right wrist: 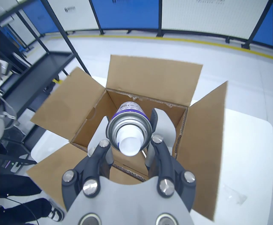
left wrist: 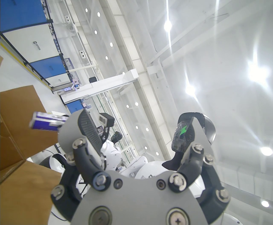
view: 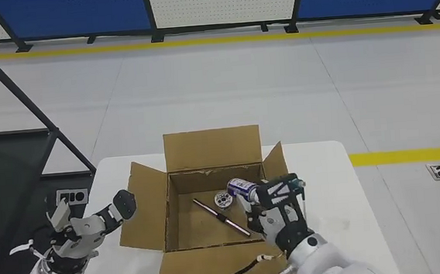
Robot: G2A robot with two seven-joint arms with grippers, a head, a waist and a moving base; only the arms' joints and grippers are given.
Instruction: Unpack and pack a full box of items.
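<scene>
An open cardboard box stands in the middle of the white table, all flaps folded outward. My right gripper hangs over the box's right side, shut on a purple-and-white spray can with a white cap. In the right wrist view the can sits between the fingers of that gripper, above the box opening. A long metal rod and a small round part lie on the box floor. My left gripper is left of the box, open and empty, tilted upward.
A black shelf cart stands left of the table. A scrap of clear plastic lies on the table right of the box. The table's right half has free room. Blue and white partitions line the far side.
</scene>
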